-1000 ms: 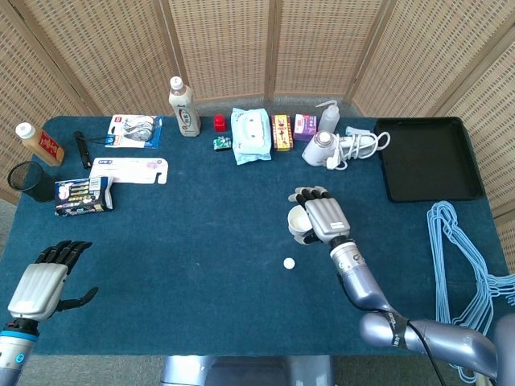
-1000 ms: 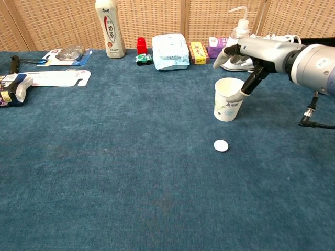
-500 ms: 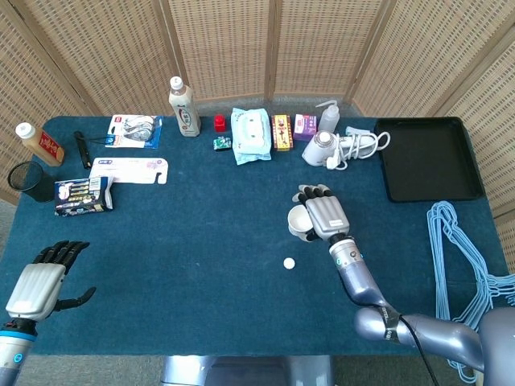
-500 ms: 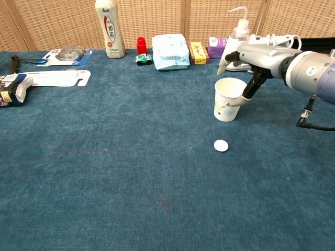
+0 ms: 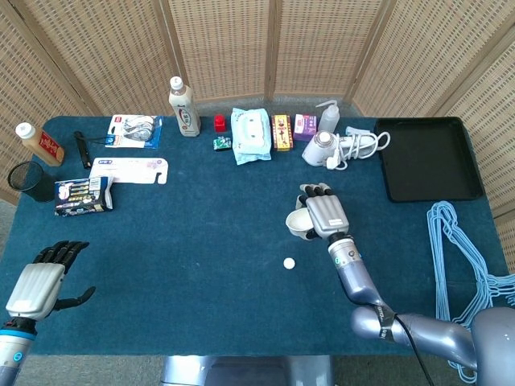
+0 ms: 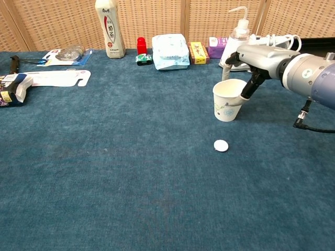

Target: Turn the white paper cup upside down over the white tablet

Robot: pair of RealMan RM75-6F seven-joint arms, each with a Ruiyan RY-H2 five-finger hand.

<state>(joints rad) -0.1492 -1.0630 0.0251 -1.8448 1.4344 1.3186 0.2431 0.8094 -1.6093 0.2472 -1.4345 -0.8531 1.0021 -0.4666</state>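
Observation:
The white paper cup (image 6: 228, 103) stands on the blue cloth with its mouth up, leaning slightly left. My right hand (image 6: 261, 55) reaches over it from the right and grips its rim, thumb (image 6: 246, 91) on the near right side and fingers behind. From above, the right hand (image 5: 326, 215) covers part of the cup (image 5: 298, 226). The small round white tablet (image 6: 221, 145) lies on the cloth just in front of the cup, apart from it, and shows in the head view too (image 5: 289, 263). My left hand (image 5: 40, 283) hovers at the table's near left corner, fingers apart, empty.
Along the far edge stand a drink bottle (image 5: 184, 107), a wipes pack (image 5: 250, 134), small boxes (image 5: 282, 132), a squeeze bottle (image 5: 328, 117) and a hair dryer (image 5: 323, 148). A black tray (image 5: 426, 157) lies far right, blue hangers (image 5: 459, 265) right, packaged goods (image 5: 129, 170) far left.
The right hand has settled closer on the cup's rim, and the cup now leans a little to the left. The left hand and tablet have not moved.

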